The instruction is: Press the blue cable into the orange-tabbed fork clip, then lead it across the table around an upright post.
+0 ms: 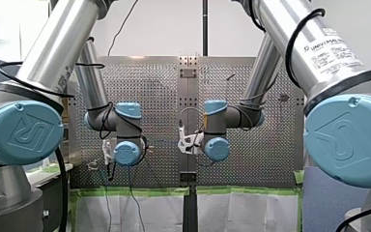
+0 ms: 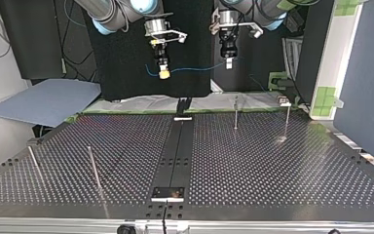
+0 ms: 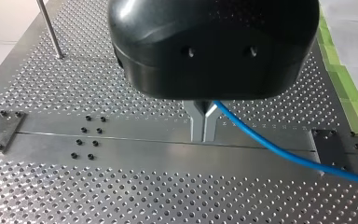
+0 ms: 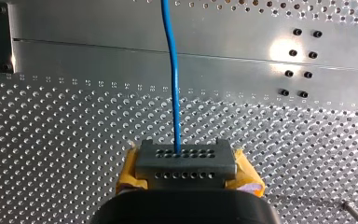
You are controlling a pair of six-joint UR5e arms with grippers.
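Perforated table (image 2: 272, 165) bears perhaps four upright posts (image 2: 235, 113).

Bright, even room light turns the perforated tabletop (image 3: 98, 186) silver in both wrist views, with one hot round glare on its middle strip (image 4: 279, 50) in the right wrist view. In the top view it looks darker, with a dull sheen.
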